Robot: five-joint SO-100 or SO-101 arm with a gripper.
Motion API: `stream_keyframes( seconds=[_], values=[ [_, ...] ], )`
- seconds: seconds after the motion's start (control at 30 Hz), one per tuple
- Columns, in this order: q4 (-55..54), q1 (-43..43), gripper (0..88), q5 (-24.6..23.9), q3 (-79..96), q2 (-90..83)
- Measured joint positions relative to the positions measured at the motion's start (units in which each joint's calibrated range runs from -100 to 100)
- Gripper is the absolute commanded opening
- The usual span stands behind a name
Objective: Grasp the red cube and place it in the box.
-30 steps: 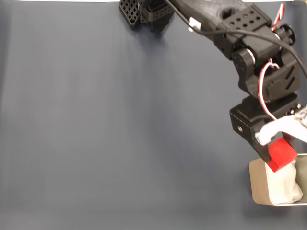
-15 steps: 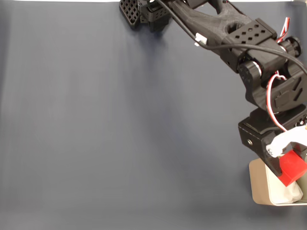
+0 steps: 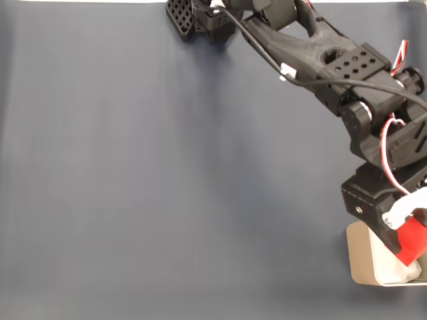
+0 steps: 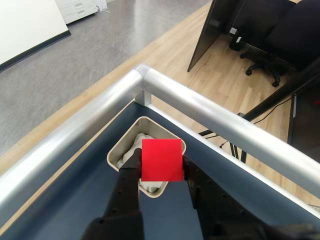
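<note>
The red cube [image 3: 413,242] [image 4: 161,160] is held between the two fingers of my gripper [image 3: 408,237] [image 4: 161,172], which is shut on it. In the fixed view it hangs over the box [image 3: 361,263] at the table's bottom right corner. The wrist view shows the beige box [image 4: 119,152] with its white lining directly beyond the cube, partly hidden behind it. The black arm reaches from the top centre of the fixed view down to the right edge.
A dark blue mat [image 3: 167,173] covers the table. In the wrist view a silver metal rail [image 4: 100,112] frames the table corner just past the box, with floor, a desk and office chairs beyond it.
The arm has swung right and down, carrying the red cube from the box's upper left rim further over the box interior. The gripper stays shut on it.
</note>
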Motion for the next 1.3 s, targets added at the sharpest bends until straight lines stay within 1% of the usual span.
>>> stream_keyframes(
  seconds=[0.1,0.43,0.97,1.0,1.03,1.13,1.17,1.23,1.3],
  values=[
    [0.0,-0.3,0.7,0.0,-1.2,1.5],
    [-0.1,-0.9,0.6,-2.5,-1.5,3.6],
    [-2.1,-1.3,1.4,-2.6,-1.5,3.6],
    [-2.3,-1.3,3.2,-2.6,-1.5,3.6],
    [-2.5,-1.3,6.9,-2.6,-1.5,3.6],
    [-3.1,-1.3,24.4,-2.6,-1.5,3.6],
    [-3.5,-1.3,28.6,-2.7,-1.5,3.6],
    [-4.4,-1.3,33.6,-3.5,-1.5,3.6],
    [-4.8,-1.3,36.1,-4.2,-1.5,3.6]
  ],
)
